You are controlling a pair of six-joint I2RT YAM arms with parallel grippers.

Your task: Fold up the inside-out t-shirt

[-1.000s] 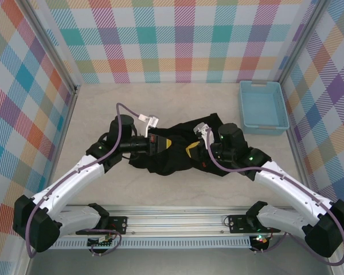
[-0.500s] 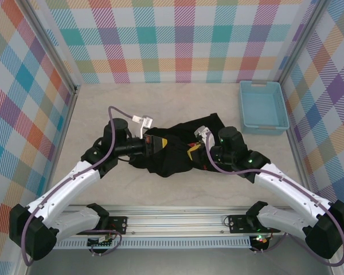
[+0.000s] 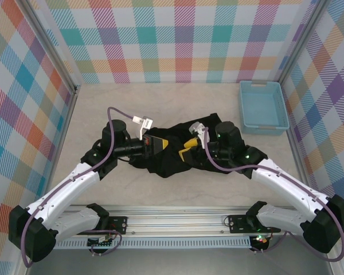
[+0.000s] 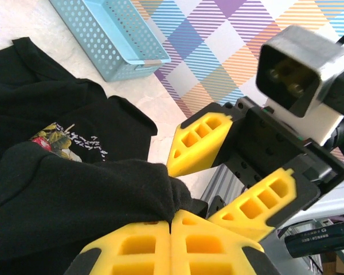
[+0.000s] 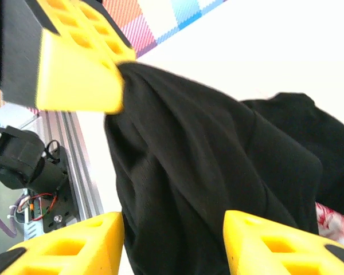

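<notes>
Top external view: the inside-out t-shirt [image 3: 172, 157] lay as a crumpled black heap at the centre of the counter [image 3: 160, 103]. Both arms reached in from the bottom of the frame and met over its middle. I found no flat panel, no straight edge and no laid fold. I judged the task barely begun, with all the spreading and folding left to do.

Left wrist view: the left fingers [image 4: 143, 246] were pressed together at lower centre, clamped on a ridge of the black cloth that ran out from between them. The right fingers [image 4: 203, 143] stood apart at centre right, just beside that ridge, gripping nothing. A red-and-white print [image 4: 60, 137] showed at left centre. I could not tell which face of the shirt was outward.

Right wrist view: its own yellow fingers sat along the bottom edge, well apart. Cloth hung from the left arm's finger at upper left and draped down behind them.

Surroundings: a light-blue basket [image 3: 262, 106] sat at upper right of the top view, apart from the shirt. Plaid walls [image 3: 160, 40] closed in the counter.

Obstructions, my reading: the two wrists crowded close over the heap, so finger contact looked possible. The bunching hid the sleeves and hem, so I could pick out no corners.
</notes>
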